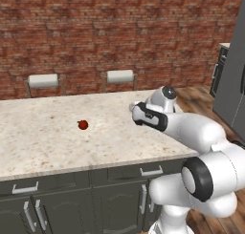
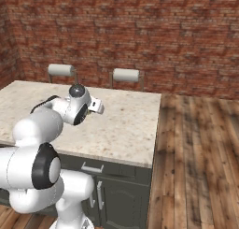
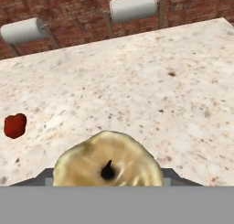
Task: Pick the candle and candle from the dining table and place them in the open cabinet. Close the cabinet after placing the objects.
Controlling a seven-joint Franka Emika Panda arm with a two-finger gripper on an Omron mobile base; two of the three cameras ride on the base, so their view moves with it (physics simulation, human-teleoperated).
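Speckled stone dining table [image 3: 183, 72] below, and the gripper [image 3: 108, 184] has its jaws clamped on the squat yellowish candle [image 3: 108, 161], red fruit [image 3: 15, 125] off aside.

A: What kind of place is this?
B: A home kitchen. There is a table [image 1: 57, 137] with speckled stone top over dark grey drawers [image 1: 143, 173] with silver handles.
A: Anything more?
B: Two stools [image 1: 119, 77] behind it, a red brick wall [image 2: 140, 32], a wooden floor [image 2: 196, 153].

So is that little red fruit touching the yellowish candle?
Apart. In the hand view the red fruit lies on the speckled table, with bare stone between it and the candle.
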